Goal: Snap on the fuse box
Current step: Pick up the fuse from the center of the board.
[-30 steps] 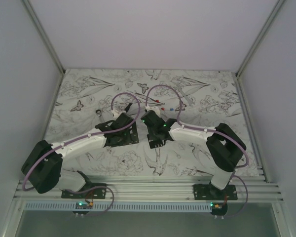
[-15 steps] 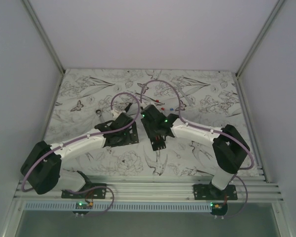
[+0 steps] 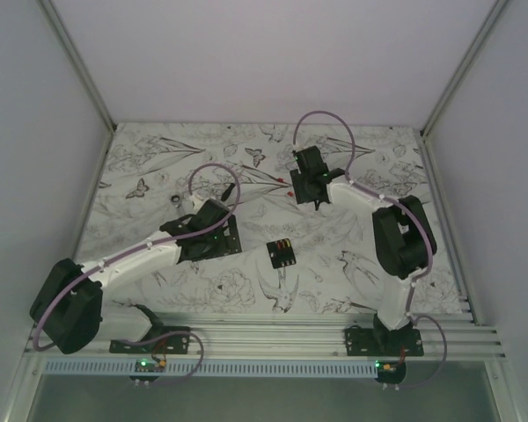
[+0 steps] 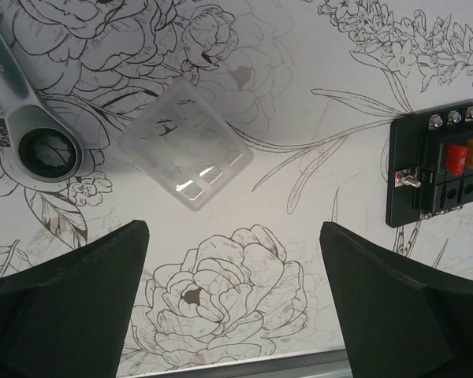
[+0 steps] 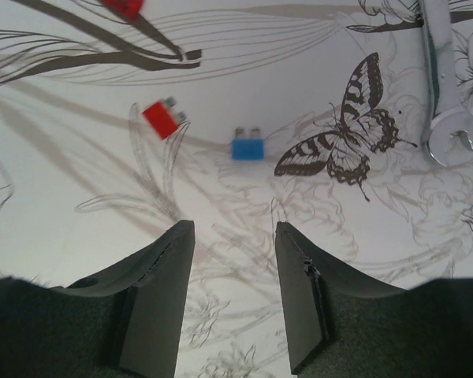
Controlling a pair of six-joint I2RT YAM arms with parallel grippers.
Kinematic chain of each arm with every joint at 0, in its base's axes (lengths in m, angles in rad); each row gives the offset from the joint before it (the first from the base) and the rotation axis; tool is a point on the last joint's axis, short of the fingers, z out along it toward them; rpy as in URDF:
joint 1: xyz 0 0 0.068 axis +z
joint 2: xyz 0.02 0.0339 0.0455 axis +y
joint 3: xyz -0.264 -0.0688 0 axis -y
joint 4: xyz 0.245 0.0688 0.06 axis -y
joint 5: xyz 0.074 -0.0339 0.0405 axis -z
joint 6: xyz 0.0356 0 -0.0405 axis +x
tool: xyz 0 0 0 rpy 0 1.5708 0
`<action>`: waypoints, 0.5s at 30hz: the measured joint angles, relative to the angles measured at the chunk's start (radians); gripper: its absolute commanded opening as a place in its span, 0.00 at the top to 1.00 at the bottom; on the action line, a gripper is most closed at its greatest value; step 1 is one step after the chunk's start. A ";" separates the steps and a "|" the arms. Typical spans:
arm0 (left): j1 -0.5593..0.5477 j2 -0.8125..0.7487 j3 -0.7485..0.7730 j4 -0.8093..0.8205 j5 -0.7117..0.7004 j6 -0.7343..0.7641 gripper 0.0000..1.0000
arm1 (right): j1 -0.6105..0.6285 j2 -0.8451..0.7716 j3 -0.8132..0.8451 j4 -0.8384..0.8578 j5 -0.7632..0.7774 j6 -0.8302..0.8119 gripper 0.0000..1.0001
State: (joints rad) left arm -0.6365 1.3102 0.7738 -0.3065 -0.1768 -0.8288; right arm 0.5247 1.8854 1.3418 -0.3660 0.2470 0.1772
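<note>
The fuse box is a small black square block with red and orange fuses showing in its top, lying alone on the patterned table mat between the arms. In the left wrist view the fuse box sits at the right edge. My left gripper is open over a printed flower with nothing between its fingers; in the top view my left gripper is left of the box. My right gripper is far back from the box, open and empty.
A clear plastic cover lies ahead of the left gripper, with a ratchet wrench to its left. Ahead of the right gripper lie a red fuse, a blue fuse and a spanner.
My right gripper has opened, let go of the fuse box and swung to the back of the table. The box now lies free. The left arm has shifted slightly left.
</note>
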 measured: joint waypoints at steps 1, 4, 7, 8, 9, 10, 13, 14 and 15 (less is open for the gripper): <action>0.004 -0.002 -0.002 -0.001 0.000 0.003 0.06 | -0.014 0.024 0.010 0.002 -0.009 -0.006 0.48; 0.015 -0.008 -0.003 0.000 0.003 0.008 0.06 | -0.044 0.087 0.043 0.007 -0.036 -0.014 0.48; 0.020 -0.009 -0.003 0.000 0.004 0.011 0.05 | -0.059 0.132 0.083 0.011 -0.058 -0.020 0.49; 0.022 -0.009 -0.004 0.000 0.004 0.012 0.05 | -0.061 0.144 0.095 0.012 -0.063 -0.021 0.50; 0.024 -0.009 -0.004 0.000 0.004 0.012 0.05 | -0.065 0.154 0.108 0.014 -0.068 -0.024 0.51; 0.024 -0.009 -0.005 0.000 0.004 0.012 0.05 | -0.067 0.163 0.116 0.018 -0.072 -0.026 0.52; 0.024 -0.009 -0.006 0.000 0.004 0.013 0.04 | -0.073 0.187 0.142 0.023 -0.082 -0.032 0.54; 0.026 -0.009 -0.007 0.000 0.005 0.013 0.04 | -0.076 0.196 0.148 0.024 -0.082 -0.032 0.55; 0.027 -0.009 -0.007 0.000 0.006 0.013 0.03 | -0.078 0.203 0.151 0.026 -0.084 -0.033 0.57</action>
State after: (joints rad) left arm -0.6094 1.3010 0.7666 -0.3065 -0.1703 -0.8158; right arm 0.4465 2.0888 1.4933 -0.3405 0.1631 0.1444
